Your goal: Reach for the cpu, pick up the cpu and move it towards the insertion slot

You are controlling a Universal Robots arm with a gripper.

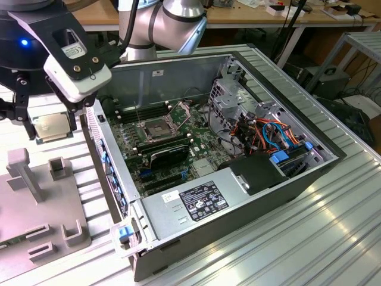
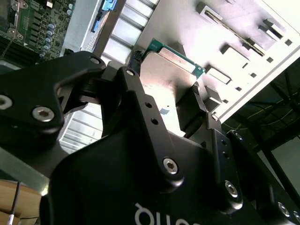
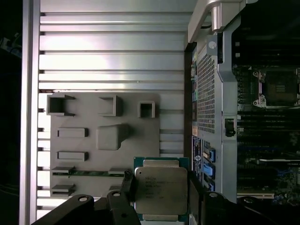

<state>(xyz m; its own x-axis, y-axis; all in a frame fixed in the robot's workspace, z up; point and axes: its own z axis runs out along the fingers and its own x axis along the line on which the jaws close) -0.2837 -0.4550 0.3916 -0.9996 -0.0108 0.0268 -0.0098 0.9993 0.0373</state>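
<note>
Already the gripper (image 3: 159,194) is clamped on the cpu (image 3: 161,190) — held outside the case, above the grey fixture plate (image 3: 84,140). The carry toward the insertion slot (image 1: 156,128) is in hand; it calls for travel over the case wall. The chip is square, face flat, no long axis.

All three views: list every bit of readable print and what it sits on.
None is readable.
Cpu face: faint print, too small to read.
Black label on the power supply: too small.
White sticker on the camera housing: blurred.
White letters on the gripper: cut off.
</note>
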